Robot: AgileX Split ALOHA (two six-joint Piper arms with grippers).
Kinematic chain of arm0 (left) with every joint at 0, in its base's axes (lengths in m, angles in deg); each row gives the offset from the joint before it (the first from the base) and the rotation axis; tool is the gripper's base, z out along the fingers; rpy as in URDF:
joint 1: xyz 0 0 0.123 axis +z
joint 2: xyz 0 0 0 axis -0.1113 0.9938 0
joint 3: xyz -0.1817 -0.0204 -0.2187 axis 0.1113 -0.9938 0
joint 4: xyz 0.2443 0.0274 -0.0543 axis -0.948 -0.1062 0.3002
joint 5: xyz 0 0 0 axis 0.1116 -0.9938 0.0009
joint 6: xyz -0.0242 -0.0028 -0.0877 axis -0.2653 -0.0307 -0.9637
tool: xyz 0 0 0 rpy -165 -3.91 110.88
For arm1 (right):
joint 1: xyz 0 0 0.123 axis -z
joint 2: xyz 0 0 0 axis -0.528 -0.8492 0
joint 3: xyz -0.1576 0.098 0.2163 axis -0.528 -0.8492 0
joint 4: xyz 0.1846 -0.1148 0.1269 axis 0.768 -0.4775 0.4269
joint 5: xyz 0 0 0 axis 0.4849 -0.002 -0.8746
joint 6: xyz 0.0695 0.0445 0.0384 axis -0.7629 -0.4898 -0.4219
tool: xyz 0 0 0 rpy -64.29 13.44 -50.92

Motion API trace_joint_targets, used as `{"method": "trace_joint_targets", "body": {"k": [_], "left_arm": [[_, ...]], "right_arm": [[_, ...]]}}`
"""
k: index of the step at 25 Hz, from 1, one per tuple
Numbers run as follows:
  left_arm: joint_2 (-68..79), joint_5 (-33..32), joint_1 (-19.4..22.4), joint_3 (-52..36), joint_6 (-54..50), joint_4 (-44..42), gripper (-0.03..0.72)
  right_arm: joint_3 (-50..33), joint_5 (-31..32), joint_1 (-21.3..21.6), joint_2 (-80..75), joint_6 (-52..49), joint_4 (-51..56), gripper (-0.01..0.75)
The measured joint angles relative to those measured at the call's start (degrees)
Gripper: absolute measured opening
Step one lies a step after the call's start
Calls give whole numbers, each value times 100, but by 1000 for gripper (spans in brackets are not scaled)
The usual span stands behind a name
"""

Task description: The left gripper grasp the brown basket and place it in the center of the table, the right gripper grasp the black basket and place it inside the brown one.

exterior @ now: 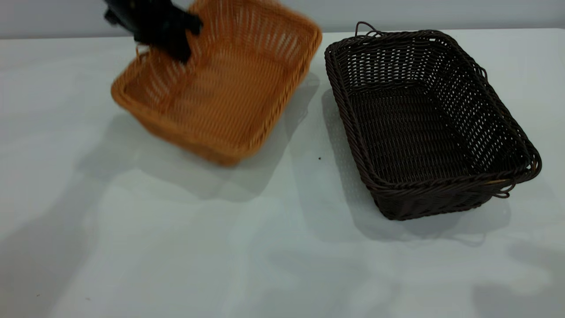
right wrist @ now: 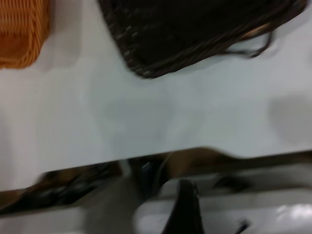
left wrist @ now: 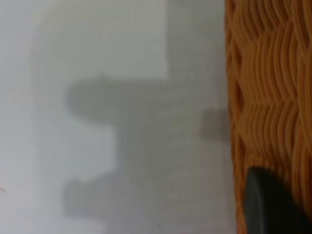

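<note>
My left gripper (exterior: 176, 44) is shut on the far-left rim of the brown basket (exterior: 220, 88). It holds the basket tilted above the table (exterior: 265, 247), with a shadow beneath. In the left wrist view one black finger (left wrist: 273, 204) lies against the orange woven wall (left wrist: 273, 97). The black basket (exterior: 423, 119) stands flat on the table at the right, empty and apart from the brown one. My right gripper (right wrist: 184, 207) is off the exterior view. It hangs back beyond the table's edge, away from the black basket (right wrist: 195, 29). The brown basket's corner (right wrist: 22, 29) also shows in the right wrist view.
The white table (right wrist: 146, 112) stretches bare in front of both baskets. Its edge runs across the right wrist view, with dark clutter below it. A grey wall stands behind the table.
</note>
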State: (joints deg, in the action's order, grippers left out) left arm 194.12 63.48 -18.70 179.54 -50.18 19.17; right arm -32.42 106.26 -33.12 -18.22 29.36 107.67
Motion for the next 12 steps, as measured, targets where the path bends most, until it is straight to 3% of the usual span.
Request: {"method": "trace_joint_targets", "body": {"k": [12], "left_arm": [[-360, 56, 0, 156, 15, 11, 82]], "right_arm": [[42, -801, -53, -2464, 969, 2299, 561]]}}
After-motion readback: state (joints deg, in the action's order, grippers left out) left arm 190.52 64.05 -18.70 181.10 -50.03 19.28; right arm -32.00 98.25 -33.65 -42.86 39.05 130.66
